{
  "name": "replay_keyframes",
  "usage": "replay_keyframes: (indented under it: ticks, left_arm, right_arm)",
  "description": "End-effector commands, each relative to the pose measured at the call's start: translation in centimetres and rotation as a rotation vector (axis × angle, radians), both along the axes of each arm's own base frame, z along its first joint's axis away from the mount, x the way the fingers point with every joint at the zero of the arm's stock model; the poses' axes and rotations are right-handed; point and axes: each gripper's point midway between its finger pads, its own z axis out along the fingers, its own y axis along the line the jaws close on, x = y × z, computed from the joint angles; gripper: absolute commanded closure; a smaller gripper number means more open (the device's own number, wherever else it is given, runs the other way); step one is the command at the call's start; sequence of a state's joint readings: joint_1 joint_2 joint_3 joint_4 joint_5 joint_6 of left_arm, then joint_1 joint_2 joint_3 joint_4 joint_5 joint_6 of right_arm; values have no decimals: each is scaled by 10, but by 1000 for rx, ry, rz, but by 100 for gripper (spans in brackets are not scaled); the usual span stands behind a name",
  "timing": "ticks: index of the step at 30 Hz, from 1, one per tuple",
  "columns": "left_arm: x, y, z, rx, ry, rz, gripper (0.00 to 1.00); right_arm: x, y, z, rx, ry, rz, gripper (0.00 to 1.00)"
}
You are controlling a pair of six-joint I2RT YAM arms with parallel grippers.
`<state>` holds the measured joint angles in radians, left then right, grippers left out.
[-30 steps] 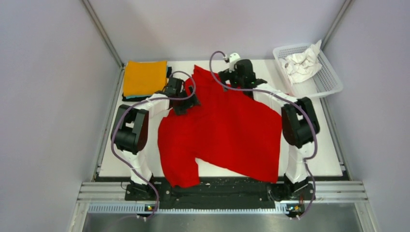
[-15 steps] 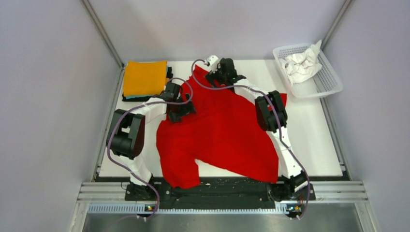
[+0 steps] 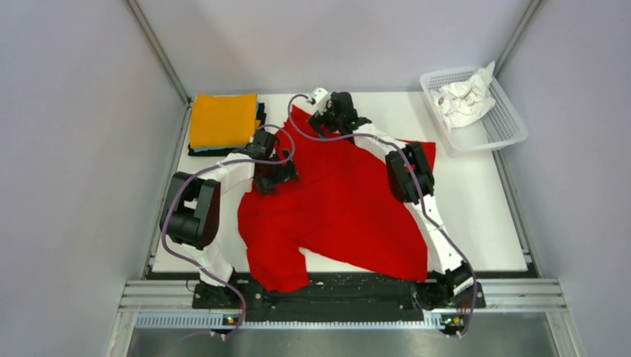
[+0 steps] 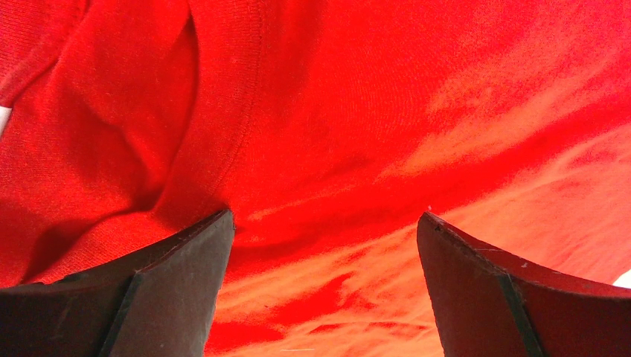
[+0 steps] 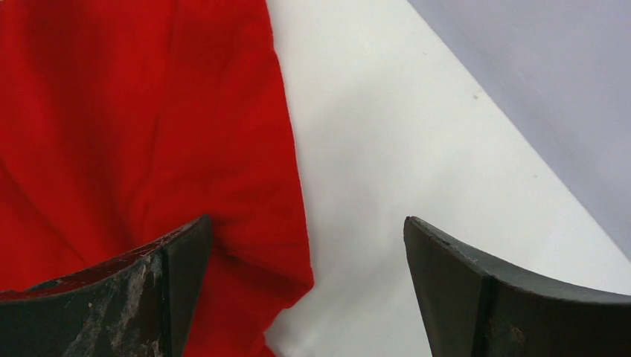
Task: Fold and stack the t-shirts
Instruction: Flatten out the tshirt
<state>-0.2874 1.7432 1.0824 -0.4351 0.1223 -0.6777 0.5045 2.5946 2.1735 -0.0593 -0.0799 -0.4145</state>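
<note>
A bright red t-shirt (image 3: 346,212) lies spread and rumpled over the middle of the white table (image 3: 476,223). My left gripper (image 3: 272,177) hangs open low over its left part; in the left wrist view red cloth (image 4: 357,111) fills the gap of the open gripper (image 4: 325,216). My right gripper (image 3: 327,123) is open at the shirt's far left corner. In the right wrist view the shirt's edge (image 5: 290,193) runs between the fingers of the gripper (image 5: 306,219), one finger over cloth, the other over bare table. A folded orange t-shirt (image 3: 222,119) tops a stack at the back left.
A white mesh basket (image 3: 513,132) at the back right holds a crumpled white t-shirt (image 3: 463,100). Teal and black edges (image 3: 212,151) show under the orange shirt. Grey walls close in the table on three sides. The arm bases stand at the near edge.
My right arm has swung left along the shirt's far edge, uncovering the shirt's far right corner. My left arm has shifted slightly left and nearer. Both grippers stay open.
</note>
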Motion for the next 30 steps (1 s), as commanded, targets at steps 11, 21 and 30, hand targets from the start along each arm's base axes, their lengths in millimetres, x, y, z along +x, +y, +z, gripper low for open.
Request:
replay_keyframes:
  ticks: [11,21,30]
  left_arm:
    - [-29,20,-13,67,108,4,1]
    - [-40,30,-11,83,115,-2,1]
    - [-46,35,-14,89,125,-12,1]
  right_arm:
    - [2,36,34,76,-101,-26,1]
    - [21,16,8,-117,-147,-61,1]
    - [80,-68,54,159,-199,-436,1]
